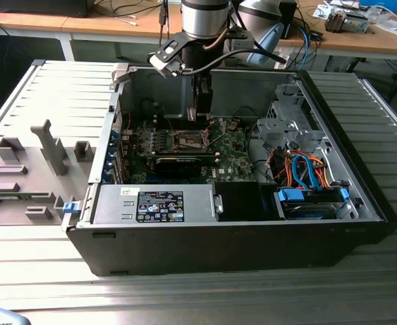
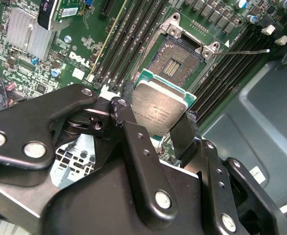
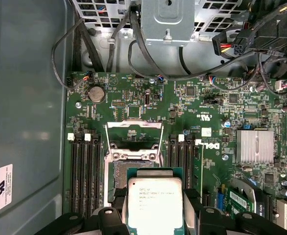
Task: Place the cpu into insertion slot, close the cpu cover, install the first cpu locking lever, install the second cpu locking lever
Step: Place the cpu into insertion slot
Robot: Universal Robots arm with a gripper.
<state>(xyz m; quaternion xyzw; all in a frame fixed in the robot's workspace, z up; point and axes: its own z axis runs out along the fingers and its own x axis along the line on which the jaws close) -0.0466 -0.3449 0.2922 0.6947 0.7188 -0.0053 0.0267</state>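
The jaws are clamped on the cpu (image 2: pixel 159 108), gripping two opposite edges, and its silvery top shows in both wrist views. The cpu hangs over the board (image 3: pixel 212 112), near the slot (image 2: pixel 175 61) but not in it; the contact field of the slot lies bare. The cover (image 3: pixel 133 126) is open, raised off the slot. In the exterior view the slot (image 1: pixel 187 141) lies at about 7 o'clock from the jaws, inside the case (image 1: pixel 239 244) that stands on the tabletop (image 1: pixel 185 298).
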